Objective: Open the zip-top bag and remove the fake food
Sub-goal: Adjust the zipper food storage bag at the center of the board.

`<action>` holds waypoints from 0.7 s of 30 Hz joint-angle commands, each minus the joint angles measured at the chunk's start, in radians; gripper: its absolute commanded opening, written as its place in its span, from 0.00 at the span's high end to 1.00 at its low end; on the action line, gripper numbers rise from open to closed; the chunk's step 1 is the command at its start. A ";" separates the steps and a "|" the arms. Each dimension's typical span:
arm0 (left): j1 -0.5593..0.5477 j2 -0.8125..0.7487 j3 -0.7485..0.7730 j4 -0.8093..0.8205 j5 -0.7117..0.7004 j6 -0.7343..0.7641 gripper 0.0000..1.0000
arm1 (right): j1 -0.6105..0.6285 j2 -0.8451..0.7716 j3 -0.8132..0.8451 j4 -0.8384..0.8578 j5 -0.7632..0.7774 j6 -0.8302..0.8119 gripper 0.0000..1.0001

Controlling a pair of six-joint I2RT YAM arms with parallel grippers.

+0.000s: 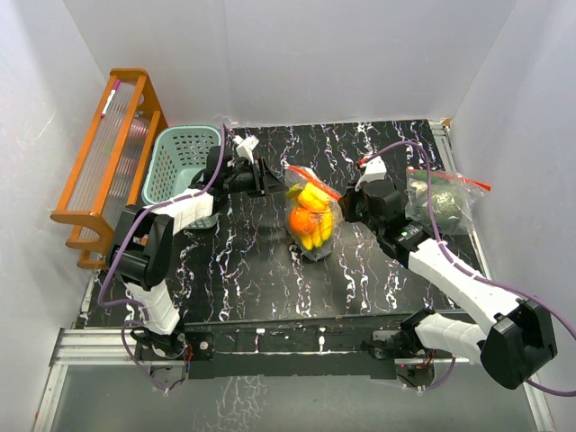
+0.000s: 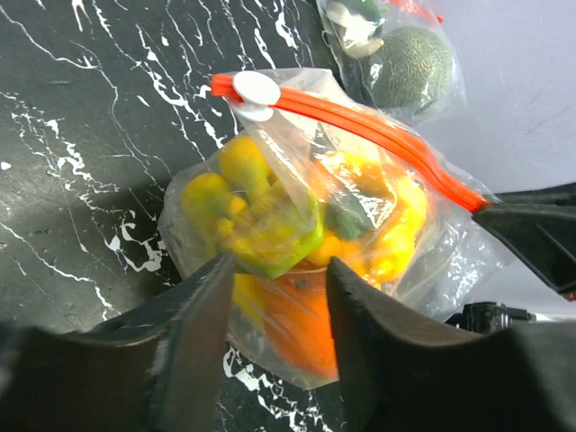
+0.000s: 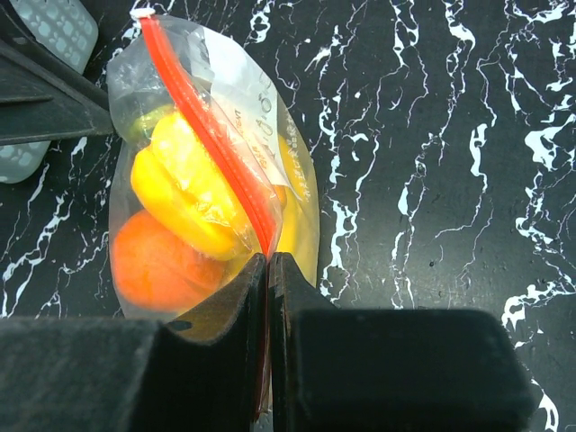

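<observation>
The clear zip-top bag [image 1: 310, 220] stands near the table's middle, its red zip strip [image 3: 207, 135] closed and the white slider [image 2: 256, 88] at the strip's far-left end. Inside shows the fake food: an orange [image 3: 153, 270], a yellow pepper [image 3: 180, 193] and yellow-green pieces [image 2: 270, 238]. My right gripper [image 3: 269, 258] is shut on the strip's right end [image 1: 345, 205]. My left gripper [image 2: 279, 265] hovers at the bag's upper left [image 1: 270, 177], jaws apart, and the bag's lower part shows in the gap.
A second clear bag with a green melon [image 1: 441, 200] lies at the right edge. A teal slatted basket [image 1: 184, 162] stands at the back left, beside an orange wooden rack [image 1: 108, 162]. White walls close in the black marbled table [image 1: 243, 270].
</observation>
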 commanded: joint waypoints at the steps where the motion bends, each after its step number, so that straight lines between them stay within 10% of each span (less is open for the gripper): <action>1: -0.003 -0.068 -0.009 -0.002 -0.058 0.021 0.49 | -0.002 -0.044 0.055 0.011 -0.005 -0.019 0.92; 15: -0.004 -0.007 0.008 0.228 -0.039 -0.155 0.37 | -0.002 -0.033 0.046 0.050 -0.141 0.004 0.92; 21: -0.004 0.034 0.006 0.273 0.006 -0.201 0.75 | -0.001 -0.052 0.048 0.035 -0.132 0.005 0.92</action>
